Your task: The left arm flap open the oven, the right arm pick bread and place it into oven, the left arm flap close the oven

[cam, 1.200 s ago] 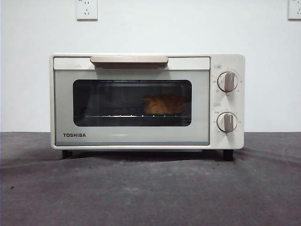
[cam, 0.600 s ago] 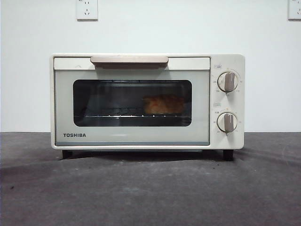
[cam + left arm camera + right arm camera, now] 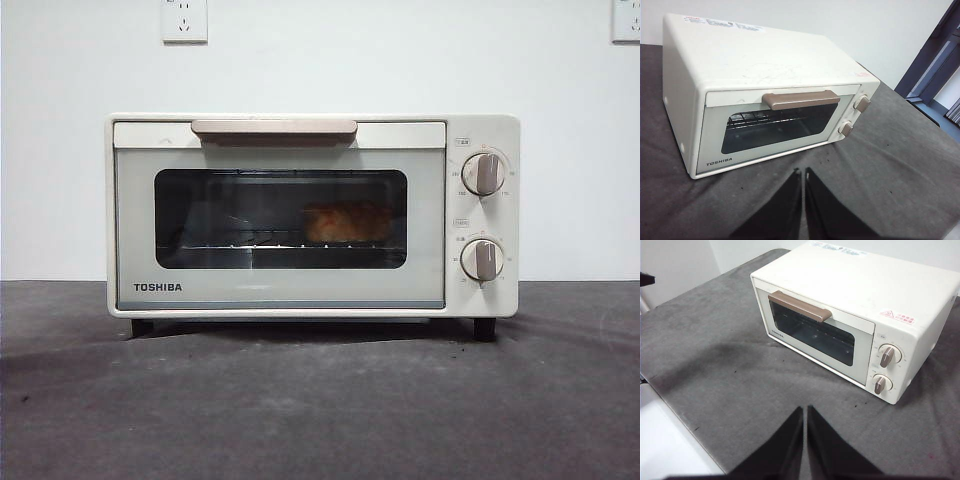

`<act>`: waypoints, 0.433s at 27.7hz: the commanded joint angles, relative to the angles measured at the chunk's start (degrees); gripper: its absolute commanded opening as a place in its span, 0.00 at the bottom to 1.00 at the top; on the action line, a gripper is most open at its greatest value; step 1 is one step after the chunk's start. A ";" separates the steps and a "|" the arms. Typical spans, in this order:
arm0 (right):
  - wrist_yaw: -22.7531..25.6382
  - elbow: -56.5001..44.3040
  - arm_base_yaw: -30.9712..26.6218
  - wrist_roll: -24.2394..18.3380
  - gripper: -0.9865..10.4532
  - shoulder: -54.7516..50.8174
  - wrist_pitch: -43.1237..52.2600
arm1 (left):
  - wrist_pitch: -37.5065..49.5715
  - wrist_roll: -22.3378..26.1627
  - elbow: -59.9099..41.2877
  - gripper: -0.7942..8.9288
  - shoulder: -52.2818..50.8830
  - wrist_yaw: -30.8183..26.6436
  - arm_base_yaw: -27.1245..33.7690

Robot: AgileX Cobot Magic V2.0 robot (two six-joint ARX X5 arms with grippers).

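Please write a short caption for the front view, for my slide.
Closed oven on the table, bread on its rack behind the glass.

Dark grey felt-like surface point(image 3: 320, 400), creased and faintly speckled, spans the foreground. Behind it rises a plain white wall point(image 3: 60, 150), evenly lit. Two white wall sockets sit high on it: one at 11 o'clock point(image 3: 185, 20), one cut by the frame edge at 1 o'clock point(image 3: 626, 20).

oven point(image 3: 280, 290): cream-white | bread point(image 3: 347, 222): golden-orange | table point(image 3: 320, 410): dark grey
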 commanded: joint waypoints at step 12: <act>0.22 1.07 0.39 -0.26 0.09 0.17 0.57 | 0.76 0.85 0.79 0.10 -0.07 -0.09 -0.02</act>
